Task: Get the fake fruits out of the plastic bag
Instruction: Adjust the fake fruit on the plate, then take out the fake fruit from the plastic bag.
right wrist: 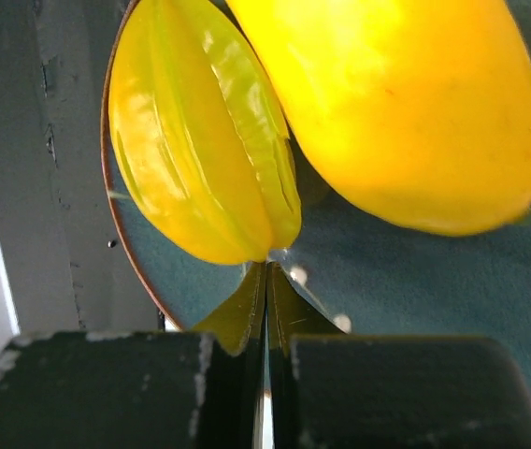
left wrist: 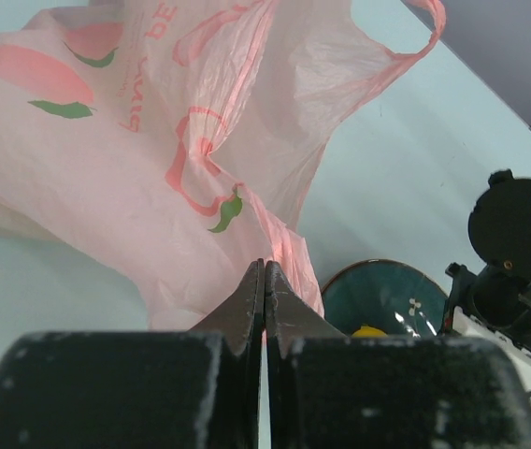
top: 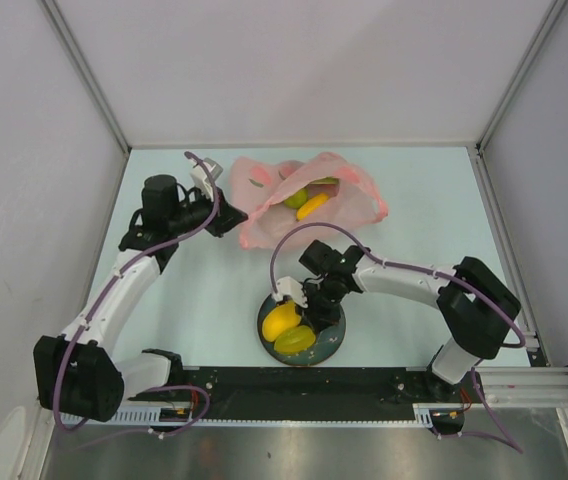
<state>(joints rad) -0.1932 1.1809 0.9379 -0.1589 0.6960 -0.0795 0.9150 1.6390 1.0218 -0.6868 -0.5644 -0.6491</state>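
Observation:
The pink plastic bag [top: 264, 215] lies open at the back middle of the table. Inside it I see a green fruit [top: 295, 198], a yellow banana [top: 312, 206] and another green fruit [top: 325, 183], partly hidden. My left gripper [top: 236, 216] is shut on the bag's left edge [left wrist: 289, 257]. My right gripper [top: 307, 308] is shut and empty, low over the plate [top: 332, 335]. A yellow mango [top: 281, 320] and a ridged yellow-green fruit [top: 296, 340] lie on the plate. In the right wrist view the fingertips [right wrist: 267, 271] touch the ridged fruit's tip [right wrist: 200, 150], beside the mango [right wrist: 406, 103].
The dark blue-grey plate [left wrist: 387, 295] stands near the front edge, between the arm bases. The right arm [left wrist: 518, 243] shows beside it in the left wrist view. Grey walls enclose the table on three sides.

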